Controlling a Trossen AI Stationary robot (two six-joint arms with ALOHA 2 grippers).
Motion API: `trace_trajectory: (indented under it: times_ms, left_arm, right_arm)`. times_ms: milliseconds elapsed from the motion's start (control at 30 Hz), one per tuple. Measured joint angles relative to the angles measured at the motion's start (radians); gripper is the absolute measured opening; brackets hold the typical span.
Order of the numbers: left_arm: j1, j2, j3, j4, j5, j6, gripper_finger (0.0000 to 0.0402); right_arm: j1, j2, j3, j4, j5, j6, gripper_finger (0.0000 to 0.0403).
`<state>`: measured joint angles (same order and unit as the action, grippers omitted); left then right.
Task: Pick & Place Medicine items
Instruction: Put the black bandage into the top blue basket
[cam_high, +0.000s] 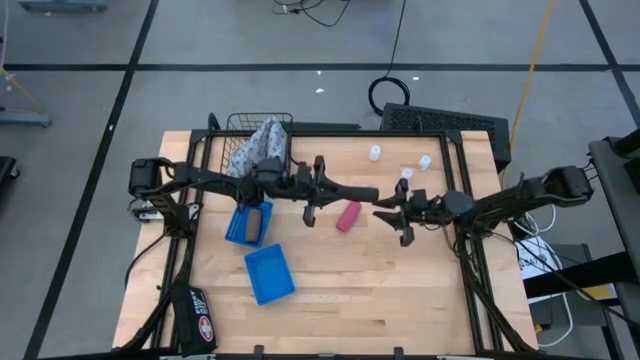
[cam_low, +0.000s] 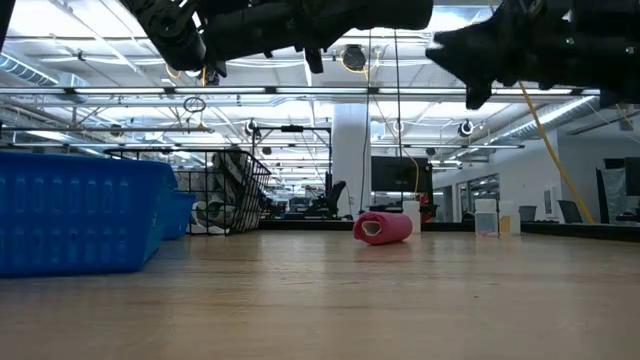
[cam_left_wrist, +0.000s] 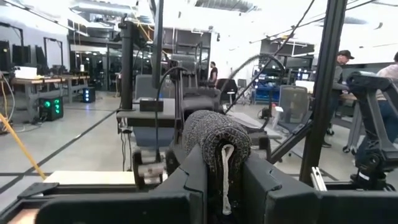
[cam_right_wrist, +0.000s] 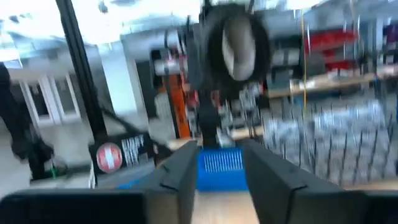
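My left gripper (cam_high: 358, 192) reaches level over the table's middle and is shut on a small roll of black fabric bandage (cam_left_wrist: 216, 140) with a whitish core. My right gripper (cam_high: 386, 211) faces it from the table's right, fingers open by a narrow gap with nothing between them. In the right wrist view the roll's rounded end (cam_right_wrist: 231, 42) shows above and beyond that gap. A pink tube (cam_high: 347, 216) lies on its side on the table below both grippers. Three white bottles (cam_high: 375, 152), (cam_high: 425, 162), (cam_high: 406, 174) stand toward the far right. My left gripper pinches the black roll by its lower back part (cam_left_wrist: 214, 177) between its two fingers (cam_left_wrist: 186, 183). The fingers come level from the table's left and lie along it. Its rounded end sticks out past the fingertips toward the right arm. It is lifted clear of the table.
Two blue trays (cam_high: 248, 224), (cam_high: 269, 273) lie left of the middle. A wire basket (cam_high: 250, 128) with a grey cloth bundle (cam_high: 264, 143) stands at the far left. The near half of the wooden table (cam_high: 380, 310) is bare but for a blue tray at its left. People stand in the room beyond.
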<state>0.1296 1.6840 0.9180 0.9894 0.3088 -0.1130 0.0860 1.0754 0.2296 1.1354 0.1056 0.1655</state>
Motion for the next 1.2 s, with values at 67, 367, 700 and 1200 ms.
trace_trajectory:
  times_ms: [67,367,700,1200]
  left_arm:
    - [-0.003,0.0,0.0,0.0,0.0,0.0,0.0047]
    - [-0.007,0.0,0.0,-0.03,0.002,-0.002,0.0047]
    - [-0.009,0.001,0.0,-0.048,0.003,-0.003,0.0047]
    - [-0.025,-0.002,-0.002,-0.081,0.004,-0.09,0.0076]
  right_arm:
    - [-0.003,0.004,-0.014,0.065,0.002,-0.016,0.0149]
    - [-0.01,-0.003,0.043,0.084,-0.001,-0.073,0.028]
    - [-0.018,0.006,0.137,-0.081,0.027,-0.103,0.0232]
    - [-0.019,0.002,0.137,-0.137,0.023,-0.106,0.0036]
